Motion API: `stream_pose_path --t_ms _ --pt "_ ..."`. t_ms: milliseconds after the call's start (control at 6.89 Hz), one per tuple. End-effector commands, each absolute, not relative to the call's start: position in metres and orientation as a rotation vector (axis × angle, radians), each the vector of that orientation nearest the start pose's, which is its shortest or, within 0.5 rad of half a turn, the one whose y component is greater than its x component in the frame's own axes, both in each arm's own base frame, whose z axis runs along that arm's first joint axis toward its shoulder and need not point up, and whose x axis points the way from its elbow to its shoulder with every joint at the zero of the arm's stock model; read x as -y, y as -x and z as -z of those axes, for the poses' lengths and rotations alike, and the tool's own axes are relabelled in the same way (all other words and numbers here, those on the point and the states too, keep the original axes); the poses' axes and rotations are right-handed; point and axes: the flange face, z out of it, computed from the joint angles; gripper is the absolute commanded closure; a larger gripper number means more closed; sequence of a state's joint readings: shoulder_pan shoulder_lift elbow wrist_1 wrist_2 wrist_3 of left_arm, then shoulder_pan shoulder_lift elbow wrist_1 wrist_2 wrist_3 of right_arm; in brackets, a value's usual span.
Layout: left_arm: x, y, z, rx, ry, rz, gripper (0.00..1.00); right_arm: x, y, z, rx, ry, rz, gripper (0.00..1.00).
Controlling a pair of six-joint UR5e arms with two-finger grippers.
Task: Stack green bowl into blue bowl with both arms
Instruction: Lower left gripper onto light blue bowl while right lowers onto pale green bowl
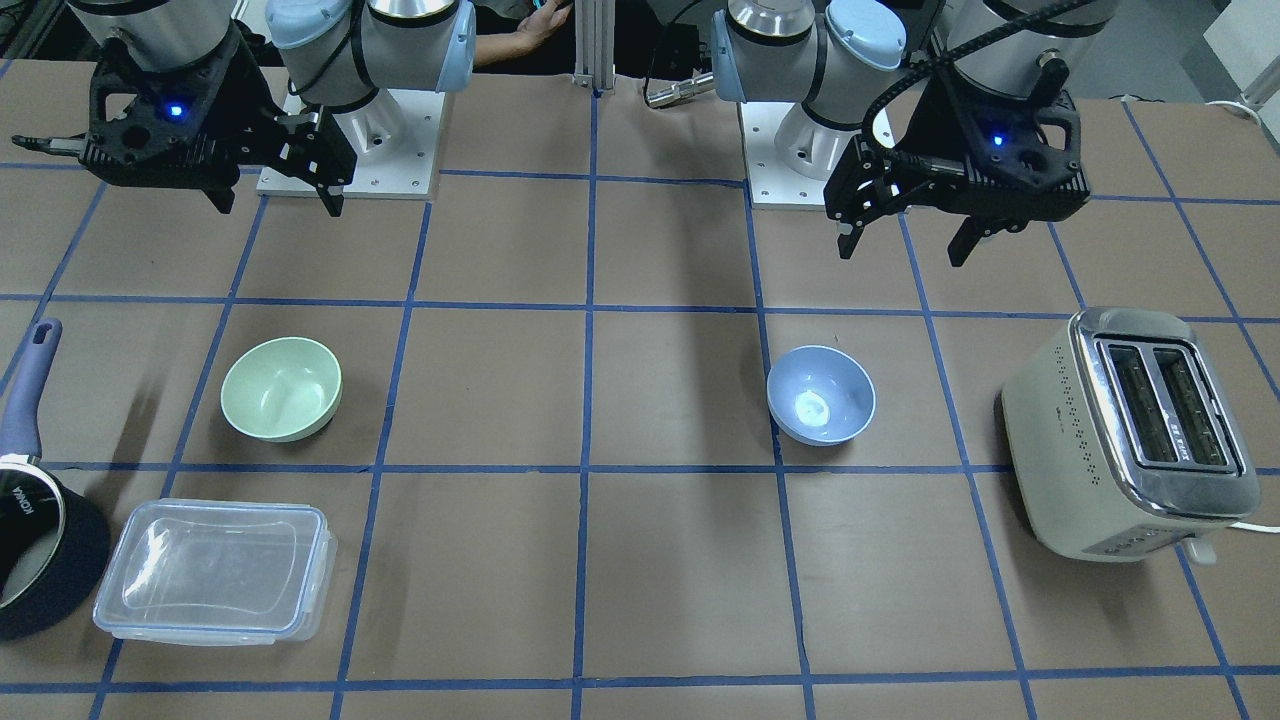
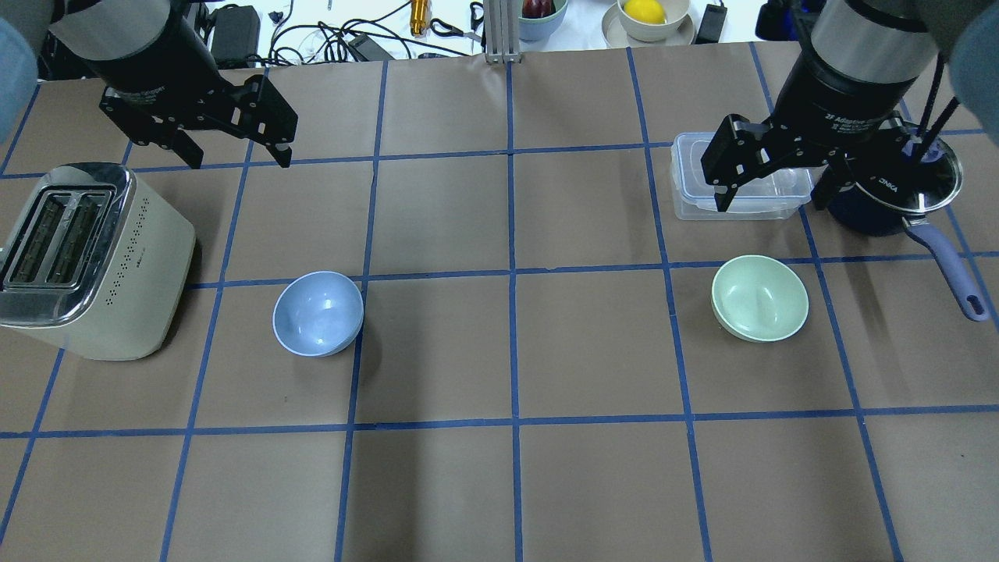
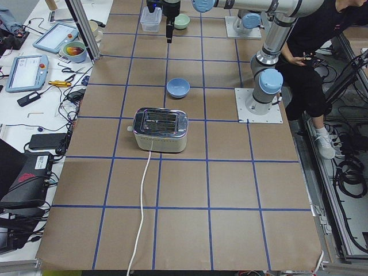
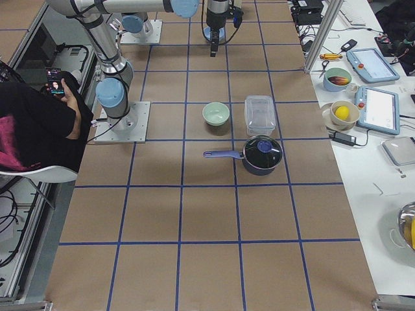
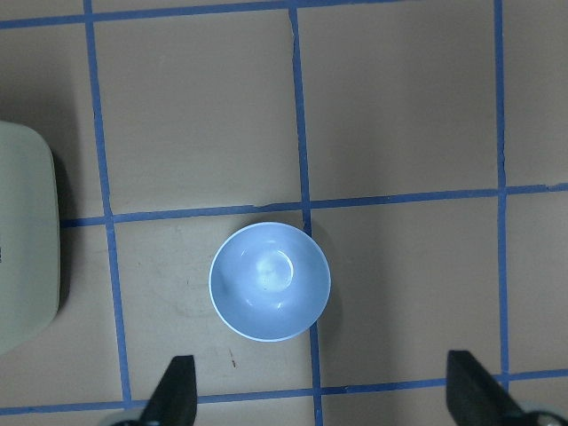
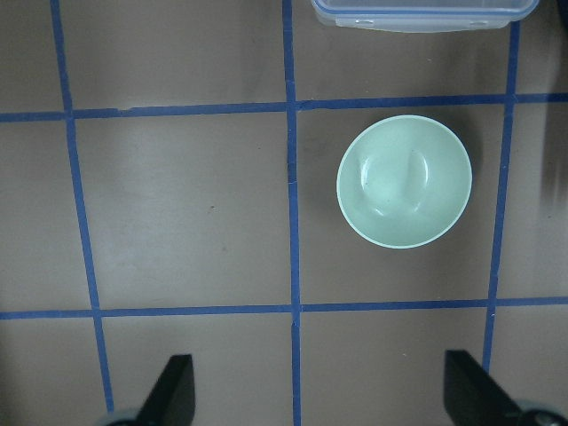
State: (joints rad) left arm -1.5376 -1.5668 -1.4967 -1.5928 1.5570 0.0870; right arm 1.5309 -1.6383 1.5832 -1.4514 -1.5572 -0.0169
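The pale green bowl (image 1: 282, 388) sits upright and empty on the robot's right half of the table; it also shows in the overhead view (image 2: 759, 298) and the right wrist view (image 6: 404, 181). The pale blue bowl (image 1: 820, 395) sits upright and empty on the left half (image 2: 318, 313), and shows in the left wrist view (image 5: 270, 281). My left gripper (image 2: 238, 161) hangs open and empty high above the table, above the blue bowl. My right gripper (image 2: 769, 203) hangs open and empty above the green bowl. The bowls stand far apart.
A cream toaster (image 2: 86, 257) stands left of the blue bowl, with its cord trailing off. A clear lidded plastic container (image 1: 215, 570) and a dark navy saucepan (image 1: 35, 540) with a lilac handle lie beyond the green bowl. Blue tape lines grid the brown table.
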Motion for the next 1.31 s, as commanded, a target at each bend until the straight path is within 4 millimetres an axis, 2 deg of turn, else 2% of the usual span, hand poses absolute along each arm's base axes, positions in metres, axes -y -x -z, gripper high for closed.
stream_pose_path --t_ms 0,145,290,435,581,726,871,1016,1161 --pt "0.495 0.120 -0.521 -3.151 -0.095 0.071 0.00 0.461 -0.116 -0.502 -3.132 -0.036 -0.103 0.00" --pt "0.495 0.123 -0.514 -3.130 -0.108 0.045 0.00 0.461 -0.117 -0.502 -3.123 -0.037 -0.102 0.00" --pt "0.499 0.120 -0.517 -3.128 -0.101 0.061 0.00 0.461 -0.117 -0.502 -3.123 -0.037 -0.100 0.00" --pt "0.493 0.119 -0.518 -3.126 -0.098 0.061 0.00 0.461 -0.116 -0.502 -3.124 -0.037 -0.100 0.00" --pt "0.506 0.120 -0.497 -3.139 -0.092 -0.004 0.00 0.461 -0.117 -0.503 -3.121 -0.037 -0.097 0.00" --pt "0.511 0.122 -0.478 -3.163 -0.072 -0.046 0.00 0.462 -0.115 -0.500 -3.136 -0.036 -0.106 0.00" --pt "0.505 0.124 -0.452 -3.168 -0.083 -0.126 0.00 0.471 -0.106 -0.482 -3.133 -0.064 -0.177 0.00" --pt "0.497 0.125 -0.422 -3.161 -0.097 -0.196 0.00 0.488 -0.080 -0.463 -3.125 -0.119 -0.228 0.00" --pt "0.498 0.125 -0.381 -3.163 -0.091 -0.125 0.00 0.508 -0.028 -0.441 -3.091 -0.246 -0.278 0.00"
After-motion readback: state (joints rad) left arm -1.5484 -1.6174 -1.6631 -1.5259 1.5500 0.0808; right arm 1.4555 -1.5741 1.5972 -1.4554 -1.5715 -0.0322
